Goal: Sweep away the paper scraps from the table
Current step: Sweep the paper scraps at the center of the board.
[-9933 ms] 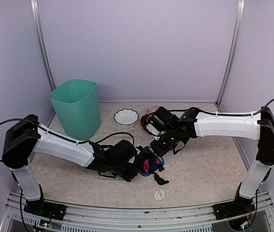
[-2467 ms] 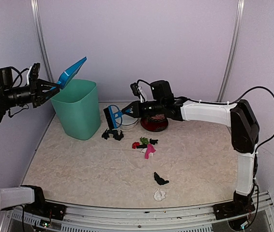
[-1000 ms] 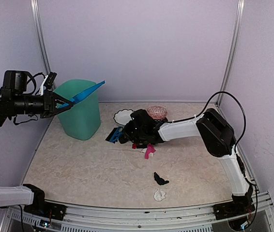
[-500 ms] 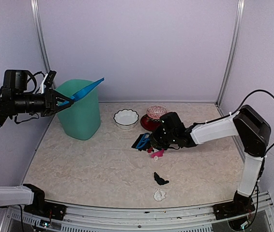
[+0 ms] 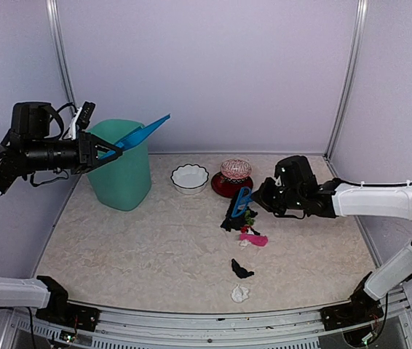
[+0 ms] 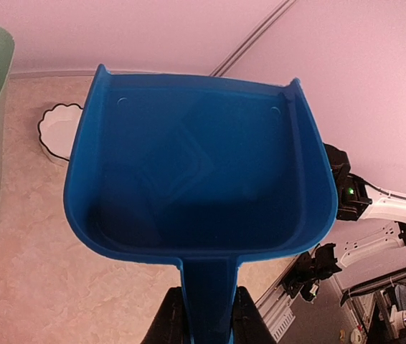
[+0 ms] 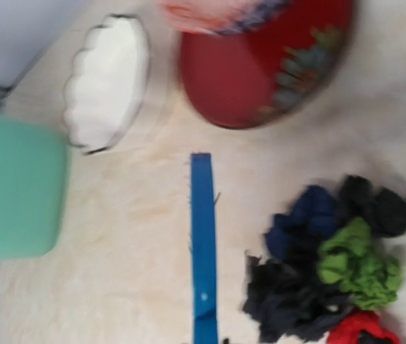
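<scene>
At centre: brush (image 5: 239,202) held up clear of paper scraps (image 7: 350,269) | left pincer (image 5: 93,153) clamps dustpan (image 6: 203,165)

Lit softly and evenly from above, lilac-tinted; faint shadows under paper scraps (image 5: 241,270). Blurred throughout at right wrist; sharp elsewhere, shaded deep inside dustpan (image 6: 199,172).
</scene>
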`<action>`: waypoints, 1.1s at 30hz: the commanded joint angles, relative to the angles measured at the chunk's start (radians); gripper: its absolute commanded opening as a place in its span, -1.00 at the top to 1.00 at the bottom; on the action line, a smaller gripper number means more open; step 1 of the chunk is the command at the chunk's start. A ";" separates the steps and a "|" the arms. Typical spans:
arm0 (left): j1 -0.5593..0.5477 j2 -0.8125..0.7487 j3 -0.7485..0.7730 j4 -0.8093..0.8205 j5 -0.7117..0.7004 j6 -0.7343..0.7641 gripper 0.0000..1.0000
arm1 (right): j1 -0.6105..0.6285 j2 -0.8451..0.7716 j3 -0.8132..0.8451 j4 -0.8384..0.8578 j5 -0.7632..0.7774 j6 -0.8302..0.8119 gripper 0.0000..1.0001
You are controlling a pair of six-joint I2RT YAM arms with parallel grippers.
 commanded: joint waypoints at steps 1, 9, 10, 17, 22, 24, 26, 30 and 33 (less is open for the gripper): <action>-0.087 0.014 0.022 0.077 -0.099 -0.011 1.00 | -0.009 -0.107 0.022 -0.094 -0.029 -0.156 1.00; -0.243 0.073 0.058 0.108 -0.213 -0.007 1.00 | -0.015 -0.260 0.039 -0.265 -0.031 -0.371 1.00; -0.261 0.080 0.063 0.108 -0.227 -0.007 1.00 | -0.017 -0.271 0.035 -0.278 -0.045 -0.393 1.00; -0.394 0.135 0.078 0.109 -0.321 0.023 1.00 | -0.027 -0.357 0.002 -0.424 -0.028 -0.548 1.00; -0.531 0.184 0.072 0.078 -0.434 0.059 1.00 | -0.044 -0.386 -0.005 -0.500 0.034 -0.604 1.00; -0.594 0.195 0.057 0.073 -0.482 0.065 1.00 | -0.050 -0.387 -0.002 -0.514 0.075 -0.627 1.00; -0.648 0.207 0.036 0.066 -0.528 0.072 1.00 | -0.056 -0.380 0.004 -0.522 0.093 -0.672 1.00; -0.741 0.218 -0.022 0.051 -0.588 0.061 1.00 | -0.062 -0.361 0.014 -0.528 0.107 -0.730 1.00; -0.817 0.227 -0.087 0.033 -0.631 0.051 1.00 | -0.066 -0.352 0.021 -0.530 0.122 -0.769 1.00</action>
